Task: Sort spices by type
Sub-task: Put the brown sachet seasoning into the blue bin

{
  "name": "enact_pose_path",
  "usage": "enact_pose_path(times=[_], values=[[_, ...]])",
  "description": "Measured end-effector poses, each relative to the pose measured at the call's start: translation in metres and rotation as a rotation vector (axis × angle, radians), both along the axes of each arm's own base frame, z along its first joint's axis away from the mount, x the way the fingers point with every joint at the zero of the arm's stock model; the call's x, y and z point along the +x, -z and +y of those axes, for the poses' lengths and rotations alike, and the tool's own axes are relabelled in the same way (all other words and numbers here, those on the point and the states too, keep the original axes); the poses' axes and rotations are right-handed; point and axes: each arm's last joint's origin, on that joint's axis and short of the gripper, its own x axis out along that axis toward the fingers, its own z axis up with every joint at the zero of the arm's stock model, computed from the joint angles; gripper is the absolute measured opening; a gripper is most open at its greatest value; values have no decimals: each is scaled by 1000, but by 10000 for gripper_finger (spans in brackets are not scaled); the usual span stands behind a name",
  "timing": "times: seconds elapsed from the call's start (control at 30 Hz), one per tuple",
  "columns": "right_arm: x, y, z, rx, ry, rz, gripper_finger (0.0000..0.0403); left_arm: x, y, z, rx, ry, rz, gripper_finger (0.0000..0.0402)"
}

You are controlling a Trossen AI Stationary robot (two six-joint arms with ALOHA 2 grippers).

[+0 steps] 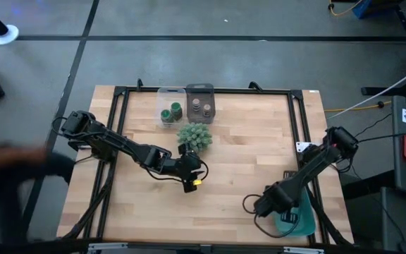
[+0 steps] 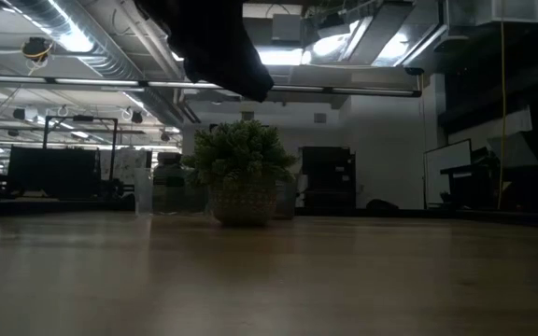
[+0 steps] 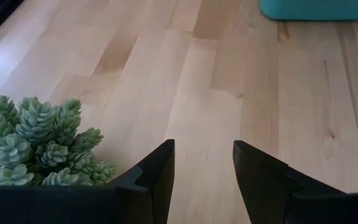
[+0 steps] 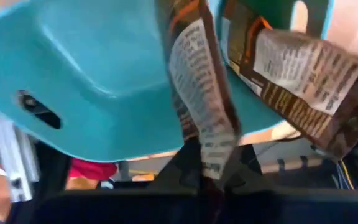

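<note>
Two green spice jars [image 1: 170, 112] stand in a clear box at the table's far edge. Two grey-brown jars [image 1: 201, 106] stand in the grey box next to it. My left gripper [image 1: 189, 182] [image 3: 204, 171] hovers open over bare wood, just near of the spiky green ball [image 1: 194, 135] [image 3: 36, 140], with nothing between its fingers. My right gripper [image 1: 268, 202] sits at the near right, above the teal bin [image 1: 296, 220] [image 4: 104, 81], shut on a crinkled brown-and-orange snack packet [image 4: 291, 74]. My right gripper pinches a narrow folded edge of the snack packet [image 4: 211, 155] between its two fingers. The rest of the packet spreads out beyond the fingers, above the teal bin. The fingers themselves are dark, and the packet mostly hides them.
A black metal frame [image 1: 298, 123] runs around the tabletop. The spiky ball [image 2: 241, 173] stands mid-table in front of the two boxes. Bare wood [image 1: 238, 155] lies between the two arms. A blurred dark shape shows off the table's left side [image 1: 5, 166].
</note>
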Motion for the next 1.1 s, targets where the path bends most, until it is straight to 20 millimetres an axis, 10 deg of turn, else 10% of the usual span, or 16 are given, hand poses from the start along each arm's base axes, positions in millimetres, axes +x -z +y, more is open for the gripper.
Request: enact_pose_path(times=[1.1], values=[[-21, 35, -18, -40, -30, 161, 18, 0, 0, 0, -3, -3, 3, 148]])
